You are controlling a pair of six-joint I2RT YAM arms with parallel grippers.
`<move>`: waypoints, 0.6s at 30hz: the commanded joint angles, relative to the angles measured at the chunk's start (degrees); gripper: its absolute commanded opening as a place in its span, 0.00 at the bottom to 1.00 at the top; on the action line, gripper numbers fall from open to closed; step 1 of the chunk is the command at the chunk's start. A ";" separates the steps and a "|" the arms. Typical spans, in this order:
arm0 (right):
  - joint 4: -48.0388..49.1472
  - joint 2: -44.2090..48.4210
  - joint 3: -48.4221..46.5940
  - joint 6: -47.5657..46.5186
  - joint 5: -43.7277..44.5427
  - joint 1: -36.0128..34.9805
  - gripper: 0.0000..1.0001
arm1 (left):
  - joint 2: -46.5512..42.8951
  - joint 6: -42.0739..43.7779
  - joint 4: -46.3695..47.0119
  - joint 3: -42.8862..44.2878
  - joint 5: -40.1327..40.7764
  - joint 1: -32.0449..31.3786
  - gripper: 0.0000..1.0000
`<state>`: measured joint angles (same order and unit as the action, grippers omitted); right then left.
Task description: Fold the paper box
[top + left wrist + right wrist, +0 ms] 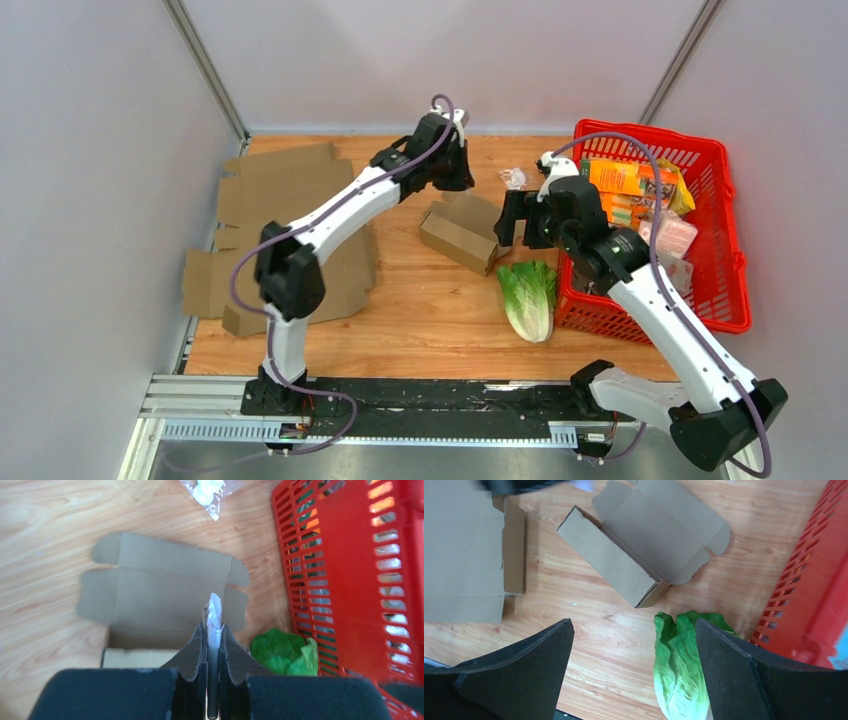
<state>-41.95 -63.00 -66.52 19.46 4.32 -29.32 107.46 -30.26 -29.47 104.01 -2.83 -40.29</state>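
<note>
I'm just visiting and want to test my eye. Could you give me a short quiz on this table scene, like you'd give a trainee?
1. True or false: the left tool stands wide open.
2. Which lies closest to the red basket? A) the flat cardboard sheets B) the lettuce C) the small box
3. Fill in: the small box's lid is ____.

Key:
1. False: it is pinched shut on a thin white strip.
2. B.
3. Open.
</note>
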 commanded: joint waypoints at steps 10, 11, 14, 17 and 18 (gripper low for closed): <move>0.99 2.62 1.57 -1.27 1.49 0.14 0.95 | 23.05 0.02 -5.59 18.25 -6.93 -0.14 0.08; 1.26 2.62 1.66 -1.01 1.05 0.14 0.95 | 23.23 0.11 -6.12 18.08 -6.84 -0.22 0.08; 2.22 2.27 2.01 -0.74 0.08 0.05 0.95 | 22.10 0.55 -6.04 15.18 -7.27 -0.14 0.08; 3.10 1.22 2.36 -0.57 -0.53 0.14 0.95 | 18.32 1.96 -3.94 9.92 -6.93 -0.22 0.20; 3.37 0.61 2.45 -0.39 -0.71 0.14 0.95 | 17.01 2.22 -2.62 6.07 -6.84 -0.31 0.30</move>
<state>-42.28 -61.36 -64.42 18.63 5.04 -29.32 130.50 -29.89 -34.72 116.64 -9.28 -40.27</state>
